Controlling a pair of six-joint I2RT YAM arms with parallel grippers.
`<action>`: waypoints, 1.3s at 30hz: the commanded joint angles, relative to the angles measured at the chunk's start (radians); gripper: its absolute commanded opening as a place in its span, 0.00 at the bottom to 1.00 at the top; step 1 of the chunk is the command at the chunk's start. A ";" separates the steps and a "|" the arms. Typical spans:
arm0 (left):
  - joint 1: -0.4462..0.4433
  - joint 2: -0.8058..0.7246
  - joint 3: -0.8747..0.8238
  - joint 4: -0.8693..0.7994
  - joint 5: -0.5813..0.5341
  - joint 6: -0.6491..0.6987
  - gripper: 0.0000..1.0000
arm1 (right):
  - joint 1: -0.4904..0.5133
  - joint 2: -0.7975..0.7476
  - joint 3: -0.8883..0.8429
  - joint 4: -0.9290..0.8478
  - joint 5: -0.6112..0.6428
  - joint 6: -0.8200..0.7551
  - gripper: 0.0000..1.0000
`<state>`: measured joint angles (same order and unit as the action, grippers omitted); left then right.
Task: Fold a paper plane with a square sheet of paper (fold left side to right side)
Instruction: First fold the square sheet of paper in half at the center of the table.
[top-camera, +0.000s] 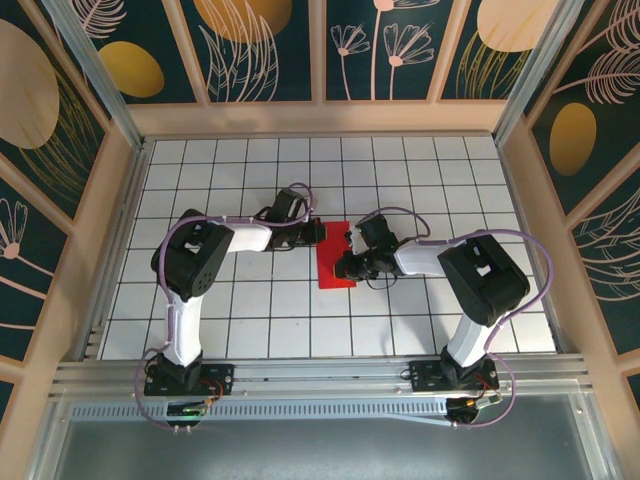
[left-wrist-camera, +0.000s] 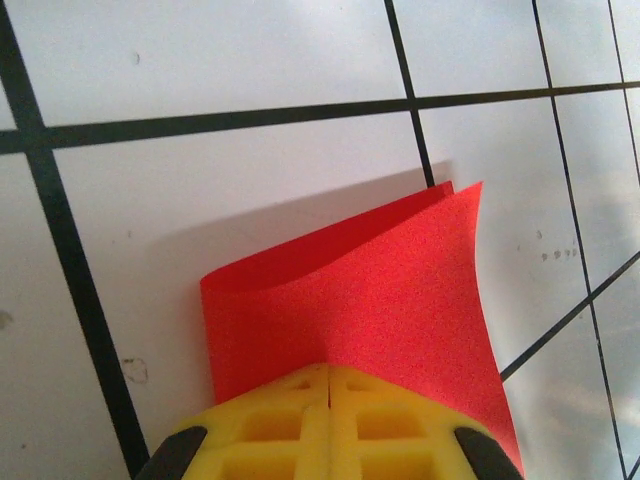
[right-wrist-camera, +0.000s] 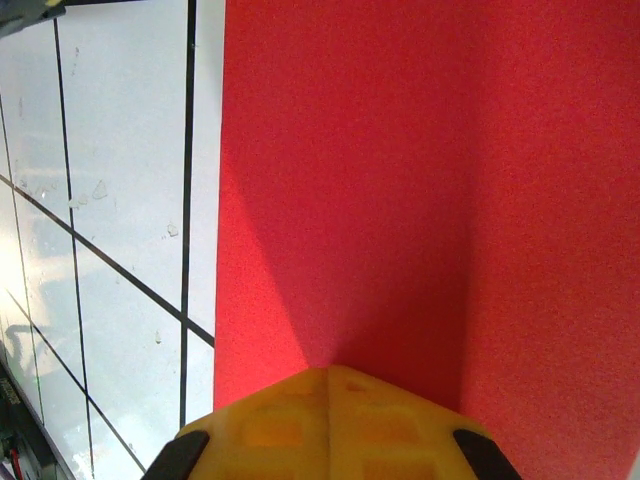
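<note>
Left gripper (left-wrist-camera: 328, 388) — fingers pressed together, no gap at the seam. The tips sit on the square sheet of paper (left-wrist-camera: 400, 290); I cannot tell whether a layer is nipped between them. Ahead of the tips the red sheet lies doubled: the top layer bows up at the left, and two edges show at the far corner.

Right gripper (right-wrist-camera: 328, 378) — fingers likewise together, tips down on the same red sheet, a straight crease line running away to their right.

From above, the sheet is a narrow red strip mid-table (top-camera: 250, 300), with my two grippers meeting over it from either side.
</note>
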<state>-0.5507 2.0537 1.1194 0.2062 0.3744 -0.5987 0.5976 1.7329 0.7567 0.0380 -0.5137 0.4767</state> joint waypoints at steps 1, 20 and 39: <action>0.057 0.057 0.027 0.002 -0.103 0.008 0.00 | 0.004 0.065 -0.039 -0.156 0.110 -0.023 0.00; 0.112 0.043 0.092 -0.054 -0.119 0.077 0.00 | 0.006 0.056 -0.036 -0.139 0.089 -0.007 0.00; -0.060 -0.240 -0.204 -0.018 -0.008 -0.059 0.00 | 0.016 0.044 -0.031 -0.106 0.085 0.010 0.00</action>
<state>-0.5957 1.8000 0.9260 0.1799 0.3401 -0.6201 0.5983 1.7344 0.7574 0.0448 -0.5167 0.4808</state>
